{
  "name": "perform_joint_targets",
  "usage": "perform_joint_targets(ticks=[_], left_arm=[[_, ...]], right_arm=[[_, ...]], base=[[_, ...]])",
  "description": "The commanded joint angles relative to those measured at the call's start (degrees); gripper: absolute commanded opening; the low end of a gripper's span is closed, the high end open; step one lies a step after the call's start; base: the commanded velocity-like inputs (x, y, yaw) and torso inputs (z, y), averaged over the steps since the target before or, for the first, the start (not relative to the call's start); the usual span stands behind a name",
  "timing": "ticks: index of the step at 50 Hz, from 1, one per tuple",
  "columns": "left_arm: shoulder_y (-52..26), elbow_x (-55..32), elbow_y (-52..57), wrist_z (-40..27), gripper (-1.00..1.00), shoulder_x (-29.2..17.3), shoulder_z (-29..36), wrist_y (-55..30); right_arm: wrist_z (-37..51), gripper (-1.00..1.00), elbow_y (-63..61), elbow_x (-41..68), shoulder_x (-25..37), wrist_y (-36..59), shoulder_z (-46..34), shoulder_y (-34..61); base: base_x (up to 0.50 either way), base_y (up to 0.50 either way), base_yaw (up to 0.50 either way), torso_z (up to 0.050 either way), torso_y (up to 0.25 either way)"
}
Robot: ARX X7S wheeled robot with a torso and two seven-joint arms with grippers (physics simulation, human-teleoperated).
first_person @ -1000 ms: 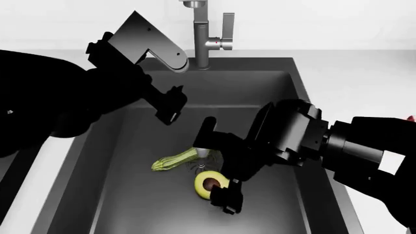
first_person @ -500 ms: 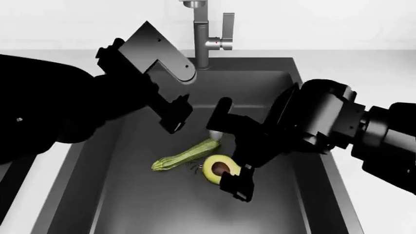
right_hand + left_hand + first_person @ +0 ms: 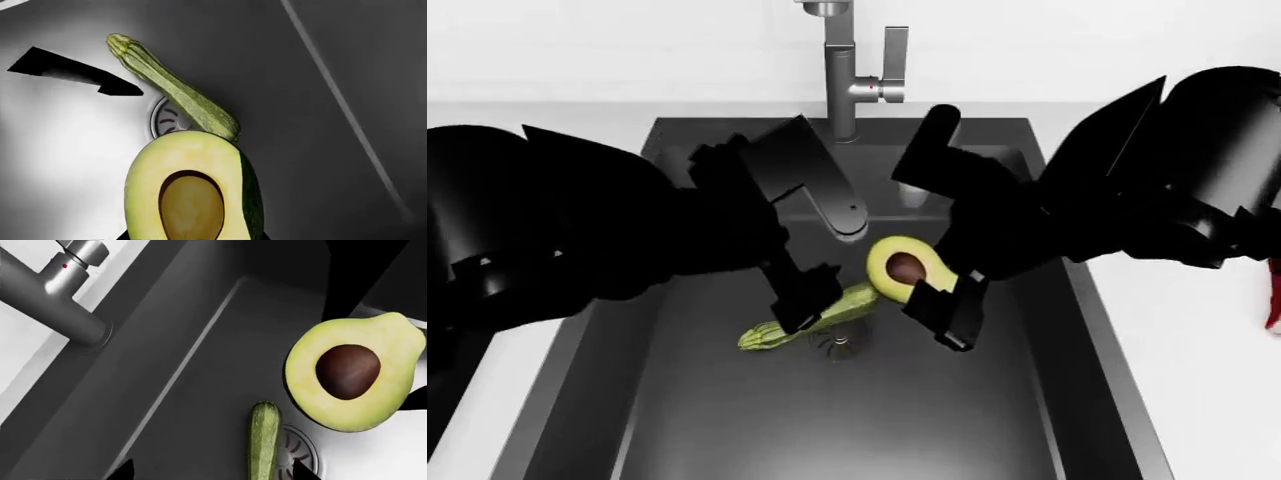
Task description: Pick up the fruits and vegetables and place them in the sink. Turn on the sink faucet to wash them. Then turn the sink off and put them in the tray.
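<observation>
Avocado half [image 3: 900, 267], cut face and brown pit up, is clamped in the right gripper [image 3: 928, 290] above the sink [image 3: 988, 420] floor. Below it the zucchini [image 3: 814, 318] lies beside the drain [image 3: 163, 120]. The left gripper [image 3: 801, 295] is open.

Avocado [image 3: 902, 268]: halved, brown pit showing, raised above the sink [image 3: 1028, 400] floor.
Zucchini [image 3: 814, 318]: pale green, lying flat beside the sink's drain [image 3: 835, 345].
</observation>
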Motion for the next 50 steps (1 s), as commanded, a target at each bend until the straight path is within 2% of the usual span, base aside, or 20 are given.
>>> perform_joint_targets(ticks=[1, 8, 16, 21, 35, 50], left_arm=[[-0.3, 1.4, -2.5, 3.3, 1.0, 1.2, 2.5, 0.0], [-0.4, 1.6, -3.0, 3.8, 1.0, 1.4, 2.9, 0.2], [-2.2, 8.6, -14.9, 16.0, 1.0, 6.1, 10.6, 3.8], [-2.9, 12.0, -19.7, 20.1, 1.0, 8.2, 14.1, 5.6], [-1.6, 14.9, -25.0, 20.8, 1.0, 10.2, 16.1, 8.0], [1.7, 18.9, -32.7, 25.6, 1.0, 14.7, 20.0, 14.0]], right_arm=[[1.4, -1.0, -1.7, 0.5, 1.8, 1.0, 1.2, 2.2], [1.2, -1.0, -1.9, 0.4, 1.8, 0.9, 1.3, 2.3], [3.0, -1.0, -0.6, 0.3, 1.3, 0.1, 2.7, 2.8], [4.1, -1.0, 0.0, 0.6, 1.4, 0.3, 3.6, 3.5], [9.0, -1.0, -0.3, 3.4, 3.4, 4.4, 4.6, 4.7], [12.0, -1.0, -1.6, 5.1, 5.1, 5.4, 6.6, 6.6]], base=[[0.0, 0.0, 0.0, 0.0, 0.0], [0.0, 0.0, 0.0, 0.0, 0.0], [0.0, 0.0, 0.0, 0.0, 0.0], [0.0, 0.0, 0.0, 0.0, 0.0], [0.0, 0.0, 0.0, 0.0, 0.0], [0.0, 0.0, 0.0, 0.0, 0.0]])
